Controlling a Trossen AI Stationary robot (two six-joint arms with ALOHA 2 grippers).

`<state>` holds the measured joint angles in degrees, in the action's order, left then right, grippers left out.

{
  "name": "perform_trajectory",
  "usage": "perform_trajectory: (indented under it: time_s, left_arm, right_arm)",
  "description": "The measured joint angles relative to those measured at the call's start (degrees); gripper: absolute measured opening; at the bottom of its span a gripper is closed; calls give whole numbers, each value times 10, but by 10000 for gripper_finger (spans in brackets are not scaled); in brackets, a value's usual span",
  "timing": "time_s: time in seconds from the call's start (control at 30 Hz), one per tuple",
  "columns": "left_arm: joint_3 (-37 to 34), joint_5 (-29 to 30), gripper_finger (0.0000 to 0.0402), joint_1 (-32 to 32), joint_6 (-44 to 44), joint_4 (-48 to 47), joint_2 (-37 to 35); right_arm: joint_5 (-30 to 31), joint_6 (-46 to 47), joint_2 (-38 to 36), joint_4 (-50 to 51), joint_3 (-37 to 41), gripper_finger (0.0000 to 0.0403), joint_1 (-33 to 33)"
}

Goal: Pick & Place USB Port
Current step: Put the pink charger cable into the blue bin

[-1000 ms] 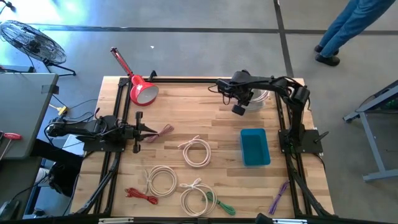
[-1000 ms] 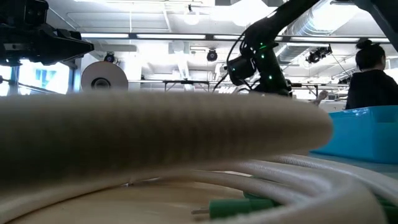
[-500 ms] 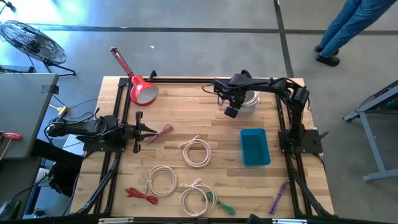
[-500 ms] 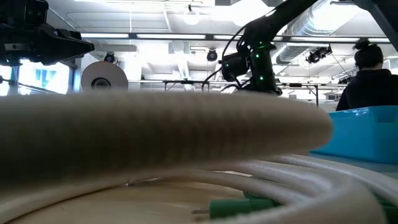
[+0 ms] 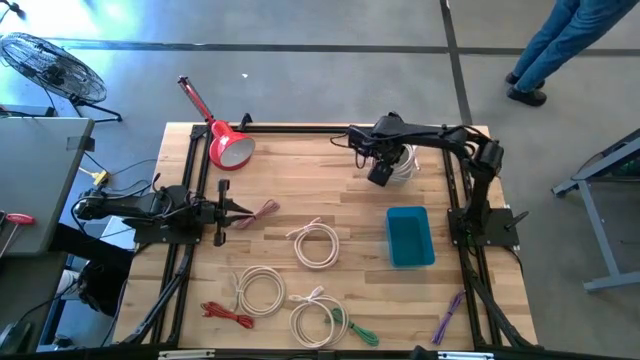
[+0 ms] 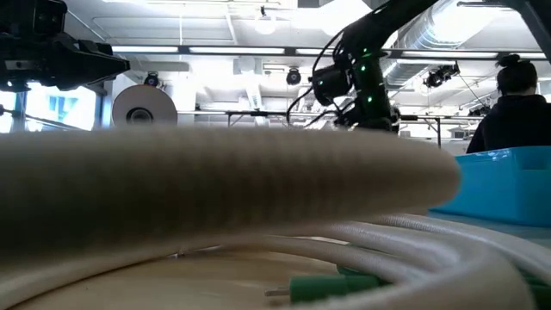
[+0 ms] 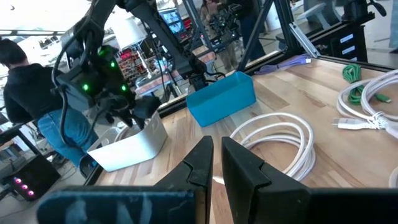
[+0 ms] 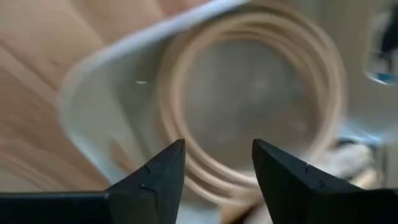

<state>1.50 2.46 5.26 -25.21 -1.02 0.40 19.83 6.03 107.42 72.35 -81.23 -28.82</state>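
Note:
A white coiled USB cable [image 8: 166,99] lies inside the white bin [image 5: 410,158] at the table's far right. My right gripper [image 5: 380,174] hovers just above that bin, open, with nothing between its fingers [image 8: 217,149]. My left gripper [image 5: 236,208] stays shut at the table's left, well above the table, beside a pink cable [image 5: 264,210]; its wrist view [image 7: 216,147] shows nothing between the fingers. More white coiled cables [image 5: 317,243] [image 5: 260,292] [image 5: 314,322] lie flat on the table's middle and near part.
A blue bin [image 5: 409,236] stands just nearer than the white bin. A red lamp [image 5: 226,146] sits at the far left. Red [image 5: 228,315], green [image 5: 356,331] and purple [image 5: 447,317] cables lie near the front edge. A person [image 6: 515,103] stands beyond the table.
My right gripper has swung a little toward the table's left and back again, staying over the white bin's near left corner. The white coil rests in the bin.

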Motion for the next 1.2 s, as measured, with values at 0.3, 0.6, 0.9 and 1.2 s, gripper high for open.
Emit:
perform_trajectory:
  time_s: [0.3,0.6,0.9,1.2]
  left_arm:
    - [0,11,29,0,0,1,0]
    - [0,23,42,0,4,7,0]
    - [12,59,152,0,46,-1,53]
    - [87,65,199,0,133,-100,116]
  right_arm:
    - [9,13,-105,-9,0,180,4]
    - [-108,-18,-217,-114,0,181,59]
    - [-115,-47,-247,-174,0,181,158]
    - [-115,-76,-244,-203,38,181,222]
